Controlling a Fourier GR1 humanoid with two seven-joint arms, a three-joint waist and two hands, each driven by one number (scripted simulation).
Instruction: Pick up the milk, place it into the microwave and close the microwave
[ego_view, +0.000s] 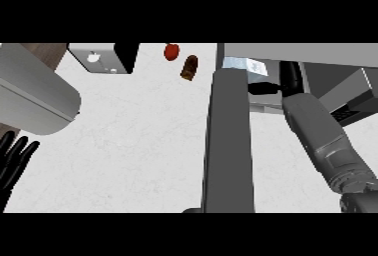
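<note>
Inside microwave (295, 50), robot hand (267, 88) is beside milk (246, 66).

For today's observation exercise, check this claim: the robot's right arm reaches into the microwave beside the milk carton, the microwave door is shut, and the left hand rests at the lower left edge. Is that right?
Not quite. The head view shows the microwave door standing open, not shut. The rest holds: the right hand is inside the microwave by the milk carton, and the left hand rests at the lower left edge.
</note>
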